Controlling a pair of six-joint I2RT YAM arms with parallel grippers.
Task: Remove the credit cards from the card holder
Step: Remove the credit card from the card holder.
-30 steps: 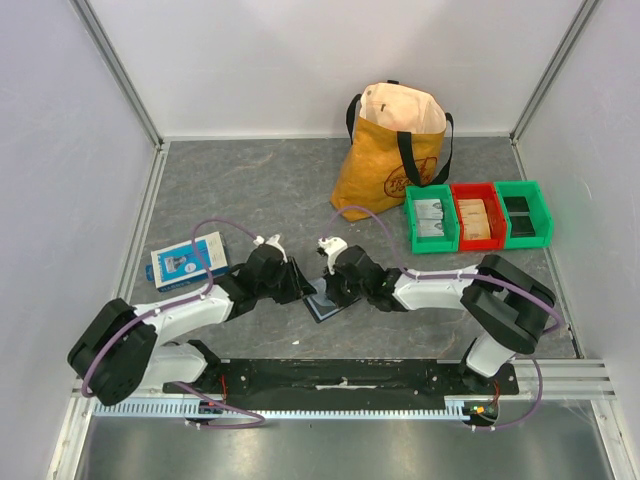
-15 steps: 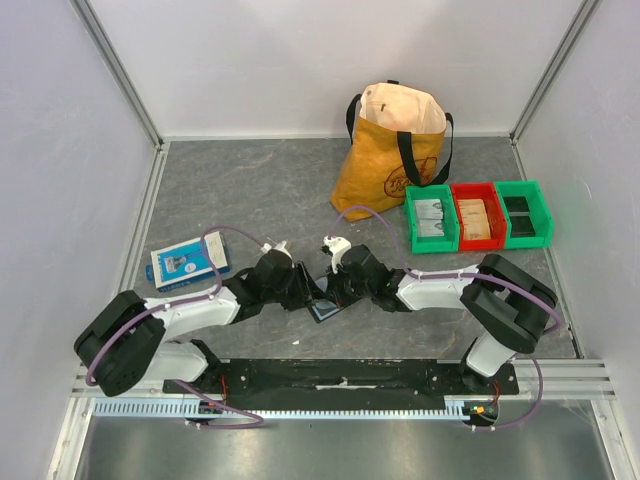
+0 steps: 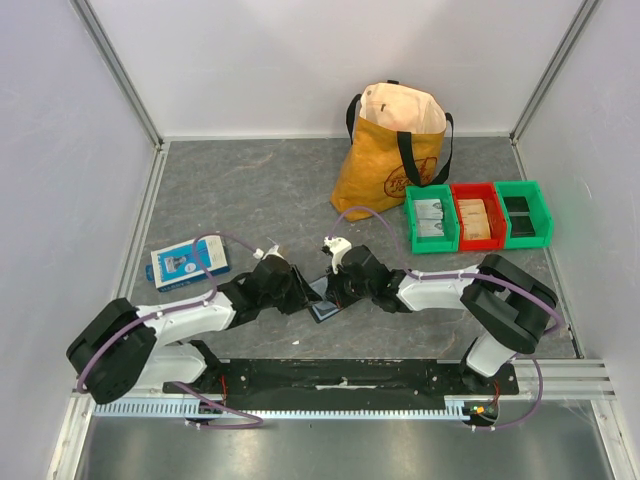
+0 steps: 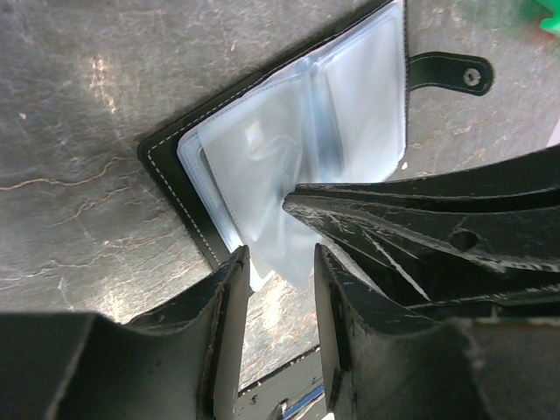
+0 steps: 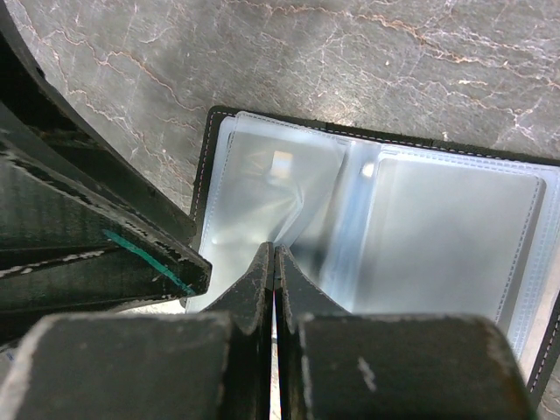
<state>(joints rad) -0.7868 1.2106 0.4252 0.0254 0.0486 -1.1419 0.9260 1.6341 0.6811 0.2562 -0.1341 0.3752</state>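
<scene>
**Left gripper** (image 4: 278, 259): the jaws stood part-way apart and clamped on nothing. The near lip of a clear sleeve (image 4: 262, 157) lay in the gap between them, which was judged a line-up for a pinch.

**Right gripper** (image 5: 275, 252): the jaws were closed tight with the tips together. They bore down on the sleeves just ahead of the left jaws, judged to pin the leaves flat so that one could be picked.

**Card holder** (image 4: 166, 150): it lay open and flat on the table (image 4: 79, 105), directly under both sets of jaws. Its studded tab (image 4: 455, 74) lay beyond them.

**Credit cards** (image 5: 446, 236): these appeared pale and seated inside the sleeves. None was out.

**Well beyond the jaws:** a blue-and-white box (image 3: 188, 261) lay to the left. A tote bag (image 3: 390, 150) and three bins (image 3: 478, 215) stood to the right. None was in contact with either arm.
</scene>
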